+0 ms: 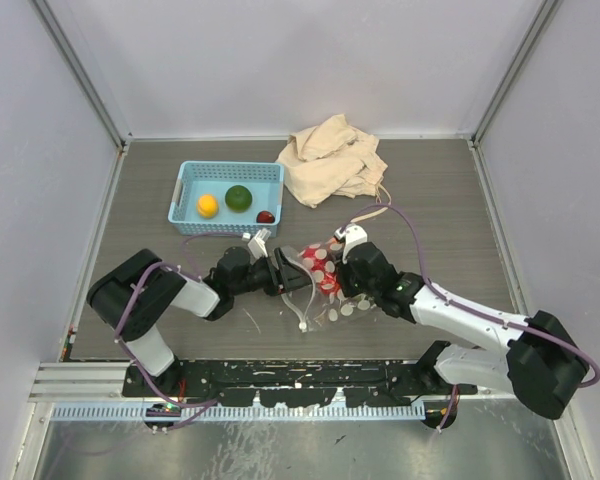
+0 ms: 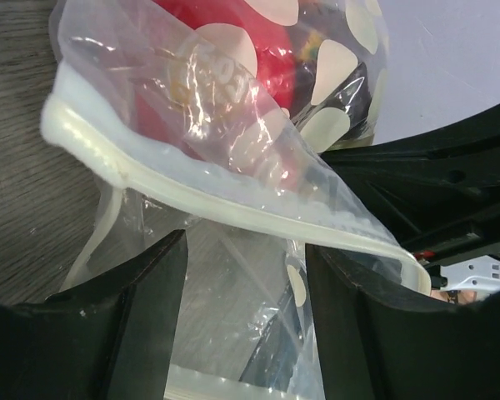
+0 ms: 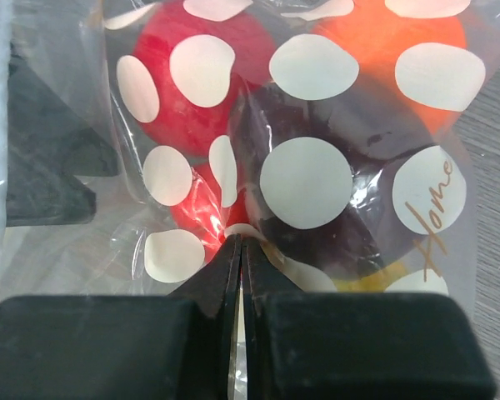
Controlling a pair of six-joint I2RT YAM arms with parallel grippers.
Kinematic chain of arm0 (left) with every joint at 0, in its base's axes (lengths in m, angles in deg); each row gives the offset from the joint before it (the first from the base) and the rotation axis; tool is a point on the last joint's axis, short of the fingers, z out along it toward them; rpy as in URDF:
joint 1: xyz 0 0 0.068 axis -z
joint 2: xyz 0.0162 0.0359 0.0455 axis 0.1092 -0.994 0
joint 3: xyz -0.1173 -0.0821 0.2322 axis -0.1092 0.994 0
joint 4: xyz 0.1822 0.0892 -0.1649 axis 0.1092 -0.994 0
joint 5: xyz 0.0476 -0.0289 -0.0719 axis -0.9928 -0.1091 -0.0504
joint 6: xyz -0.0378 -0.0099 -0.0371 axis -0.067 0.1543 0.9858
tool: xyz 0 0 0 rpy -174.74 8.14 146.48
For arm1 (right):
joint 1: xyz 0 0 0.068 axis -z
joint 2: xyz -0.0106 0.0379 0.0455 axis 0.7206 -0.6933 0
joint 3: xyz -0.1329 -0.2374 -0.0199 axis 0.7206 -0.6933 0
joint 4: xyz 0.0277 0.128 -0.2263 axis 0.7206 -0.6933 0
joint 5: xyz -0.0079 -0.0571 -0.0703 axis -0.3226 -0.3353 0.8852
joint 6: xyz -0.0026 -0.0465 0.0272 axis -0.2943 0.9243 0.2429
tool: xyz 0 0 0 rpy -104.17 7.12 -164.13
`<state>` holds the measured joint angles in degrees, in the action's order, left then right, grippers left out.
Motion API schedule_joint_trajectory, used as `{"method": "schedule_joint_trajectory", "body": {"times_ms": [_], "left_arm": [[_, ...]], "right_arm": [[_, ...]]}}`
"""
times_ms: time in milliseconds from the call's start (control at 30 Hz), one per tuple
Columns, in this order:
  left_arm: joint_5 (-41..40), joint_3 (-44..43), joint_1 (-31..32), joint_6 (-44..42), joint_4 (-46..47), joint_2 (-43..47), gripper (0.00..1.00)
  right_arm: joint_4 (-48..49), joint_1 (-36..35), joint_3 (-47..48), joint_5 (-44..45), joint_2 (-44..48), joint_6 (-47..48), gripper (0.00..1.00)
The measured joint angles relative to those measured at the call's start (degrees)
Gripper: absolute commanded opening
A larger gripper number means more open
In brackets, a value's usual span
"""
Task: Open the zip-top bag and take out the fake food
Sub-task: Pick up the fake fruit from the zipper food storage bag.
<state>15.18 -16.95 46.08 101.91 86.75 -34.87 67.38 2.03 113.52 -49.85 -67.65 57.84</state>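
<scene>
zip-top bag (image 1: 325, 285) lies on the table (image 1: 450, 200) toward the middle of its near edge, between the two claws; fake food (image 3: 183, 50) is inside it: red piece, orange piece (image 3: 383, 33) cut off by the frame top, dark maroon piece (image 3: 342, 192), plus a yellow sliver low down, too covered to identify; white dots and glare mask most outlines; total count in the bag can't be told.

right gripper (image 3: 237, 258): jaws pressed together, nipping a fold of bag film below the maroon piece; left gripper (image 2: 246, 246): jaws apart, mid-width, loose film and the white zip strip (image 2: 233, 212) crossing the gap, no clamp visible; bag mouth faces this claw, strip bowed and twisted, how far it's unsealed is unclear.

blue basket (image 1: 230, 166) sits toward the far-left corner holding a yellow fruit (image 1: 208, 205), green fruit (image 1: 239, 197) and a small dark red one (image 1: 266, 216); beige cloth bag (image 1: 330, 160) is crumpled at the far edge, just right of the basket.
</scene>
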Motion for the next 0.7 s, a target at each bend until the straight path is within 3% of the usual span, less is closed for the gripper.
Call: {"method": "schedule_joint_trajectory", "body": {"times_ms": [700], "left_arm": [[0.0, -0.72, 0.0, 0.15, 0.39, -3.5, 0.56]], "right_arm": [[2.93, -4.39, 5.99, 4.98, -11.56, 2.62, 0.1]]}}
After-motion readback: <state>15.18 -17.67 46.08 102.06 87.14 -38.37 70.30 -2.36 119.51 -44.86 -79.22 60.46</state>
